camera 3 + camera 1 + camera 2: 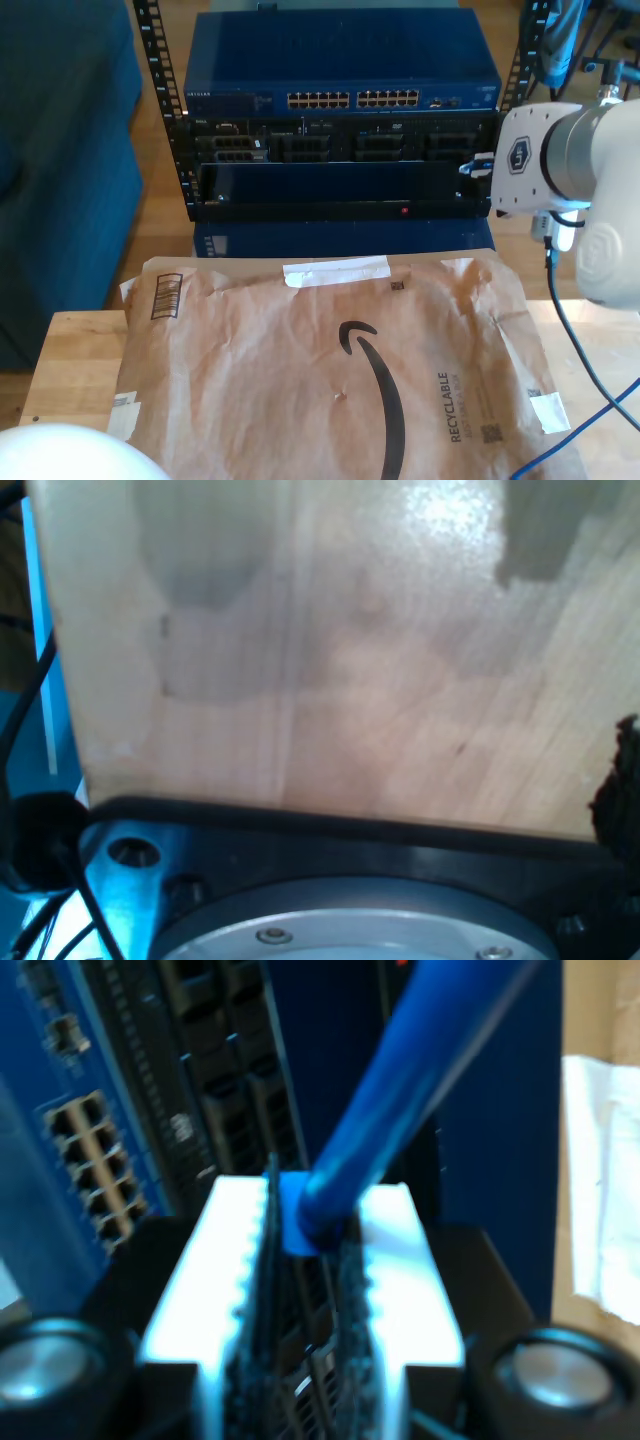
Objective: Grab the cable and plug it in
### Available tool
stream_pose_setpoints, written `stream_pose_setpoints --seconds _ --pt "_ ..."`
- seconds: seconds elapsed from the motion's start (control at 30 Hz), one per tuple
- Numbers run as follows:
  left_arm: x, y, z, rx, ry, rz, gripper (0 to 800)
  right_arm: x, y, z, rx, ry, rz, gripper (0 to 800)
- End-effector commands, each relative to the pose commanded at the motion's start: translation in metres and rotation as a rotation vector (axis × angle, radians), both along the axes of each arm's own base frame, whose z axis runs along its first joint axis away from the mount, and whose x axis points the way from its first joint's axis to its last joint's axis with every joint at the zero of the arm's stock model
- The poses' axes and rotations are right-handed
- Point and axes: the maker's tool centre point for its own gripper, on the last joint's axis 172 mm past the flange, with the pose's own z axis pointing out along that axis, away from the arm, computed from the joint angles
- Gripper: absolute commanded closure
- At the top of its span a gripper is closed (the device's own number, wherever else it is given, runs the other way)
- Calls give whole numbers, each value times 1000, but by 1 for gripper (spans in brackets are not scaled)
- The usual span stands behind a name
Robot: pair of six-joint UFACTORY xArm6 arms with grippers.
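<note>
The bright-blue cable (400,1090) runs away from my second gripper (305,1225), whose white fingers (225,1260) with black pads are shut on its blue boot (292,1215). The plug tip is hidden between the pads. Just beyond stands the blue network switch (85,1160) with its rows of ports. In the exterior view this gripper (474,166) is at the rack's right end, level with the black units under the switch (340,75). More of the cable (565,440) trails off the table at the exterior view's lower right. The first wrist view looks down on the wooden table (350,680).
A brown paper mailer (330,370) covers most of the wooden table (75,360) in front of the rack. Black rack posts (152,60) flank the switch. A blue sofa (60,150) stands at the exterior view's left. A white rounded arm part (60,450) shows at its lower left.
</note>
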Motion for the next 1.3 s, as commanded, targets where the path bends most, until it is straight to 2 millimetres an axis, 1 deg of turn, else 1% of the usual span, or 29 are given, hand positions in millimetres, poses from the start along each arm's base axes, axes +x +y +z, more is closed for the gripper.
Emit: stream_pose_setpoints --seconds 0.03,0.07,0.1,0.17,0.2,0.27,0.3,0.33,0.43,0.47,0.5,0.57,0.7,0.73,0.8,0.9,0.97,1.0,1.03,1.1,1.17,1.2,1.23,1.27,1.3 --pt "0 0 0 0 -1 -1 0 -1 -4 0 5 -39 -17 800" --pt "0 0 0 0 -1 -1 0 -3 -7 5 5 -82 -25 800" --pt "0 0 0 0 -1 -1 0 -8 -7 0 -9 -81 -14 800" --pt "0 0 0 -1 -1 -1 0 -18 6 -6 -20 -72 23 800" --pt "0 0 0 0 -1 -1 0 -23 14 -14 -22 -48 42 800" --pt "0 0 0 -1 -1 -1 0 -32 22 -26 -29 -25 66 800" --pt "0 0 0 -2 0 0 0 -38 22 -29 -31 -24 69 800" --pt "0 0 0 -1 -1 -1 0 -41 22 -28 -30 -28 71 800" --pt "0 0 0 -1 -1 -1 0 -47 25 -38 -55 -46 96 800" --pt "0 0 0 -2 0 0 0 -46 28 -35 -54 -75 100 800" --pt "0 0 0 -1 -1 -1 0 -47 34 -33 -52 -89 111 800" --pt "0 0 0 -1 -1 -1 0 -52 47 -37 -50 -86 138 800" --pt "0 0 0 -1 -1 -1 0 -46 49 -34 -46 -113 135 800" --pt "0 0 0 -1 -1 -1 0 -44 53 -35 -45 -121 138 800" --pt "0 0 0 -1 -1 -1 0 -46 61 -34 -30 -144 143 800" --pt "0 0 0 -1 -1 -1 0 -46 65 -32 -22 -170 144 800" --pt "0 0 0 -1 -1 -1 0 -43 69 -36 -28 -165 150 800" --pt "0 0 0 -1 -1 -1 0 -39 71 -33 -26 -171 150 800" --pt "0 0 0 -1 -1 -1 0 -35 74 -30 -28 -178 156 800" --pt "0 0 0 -1 -1 -1 0 -35 94 -32 -25 -191 190 800" --pt "0 0 0 -1 -1 -1 0 -25 105 -22 -15 -229 197 800" --pt "0 0 0 -1 -1 -1 0 -26 113 -23 -17 -237 213 800" --pt "0 0 0 -1 -1 -1 0 -28 120 -18 -14 -260 226 800" --pt "0 0 0 -1 -1 -1 0 -28 125 -7 -7 -309 231 800" --pt "0 0 0 -1 -1 -1 0 -27 125 -7 -5 -346 226 800"
